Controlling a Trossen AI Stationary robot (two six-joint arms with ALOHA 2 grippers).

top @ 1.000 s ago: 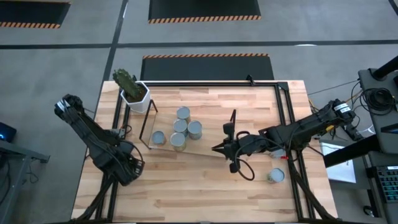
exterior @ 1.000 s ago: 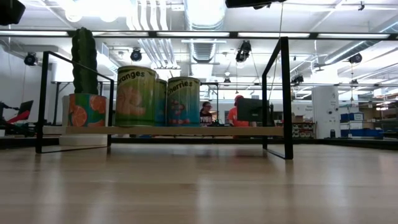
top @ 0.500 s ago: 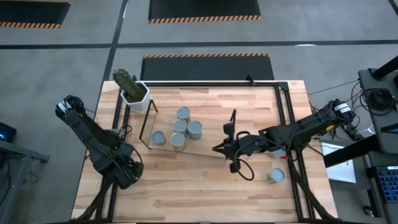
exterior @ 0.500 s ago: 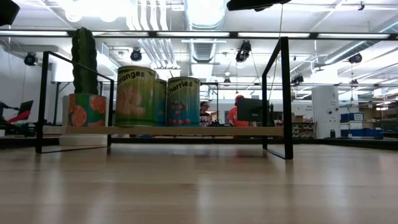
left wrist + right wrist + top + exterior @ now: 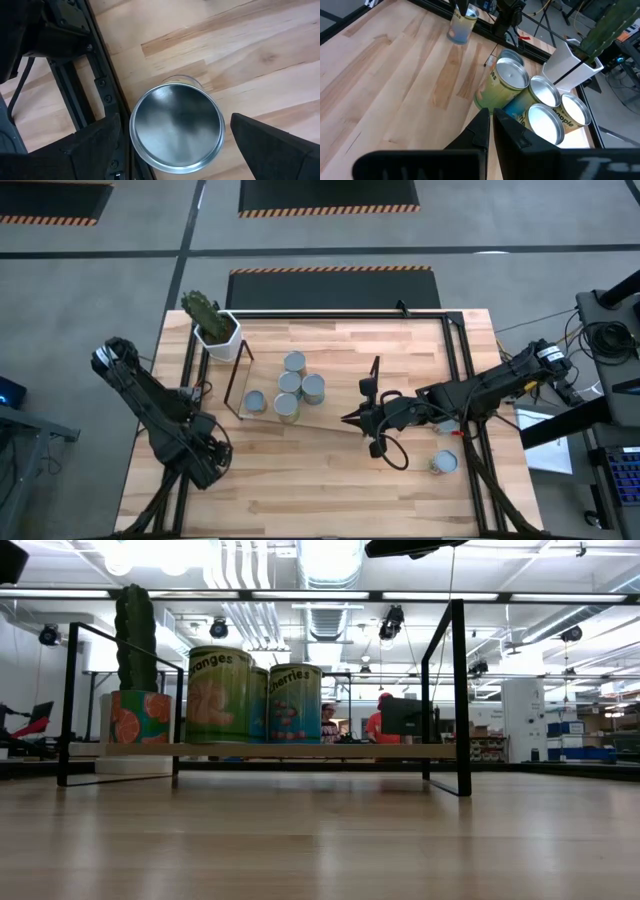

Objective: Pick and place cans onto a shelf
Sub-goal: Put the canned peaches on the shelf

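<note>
Several silver-topped cans [image 5: 290, 383] stand bunched on the left half of the light-wood shelf [image 5: 335, 408]; they also show in the low view [image 5: 220, 695] and in the right wrist view [image 5: 543, 92]. One can [image 5: 176, 127] stands upright on the tabletop near the left edge. My left gripper [image 5: 175, 131] is open above it, one finger on each side of its shiny top, and hides it in the high view [image 5: 205, 460]. My right gripper [image 5: 490, 125] is shut and empty, over the shelf's right end [image 5: 347, 420]. Another can [image 5: 443, 463] stands alone at the near right.
A white hexagonal pot with a cactus [image 5: 215, 328] stands at the far left beside the shelf. Black frame rails [image 5: 100, 80] run along the table's left side next to the can, and others [image 5: 465, 380] along the right. Bare wood [image 5: 330, 490] lies along the near side.
My left arm has shifted a little toward the table's near edge. My right arm and the cans on the shelf have kept still.
</note>
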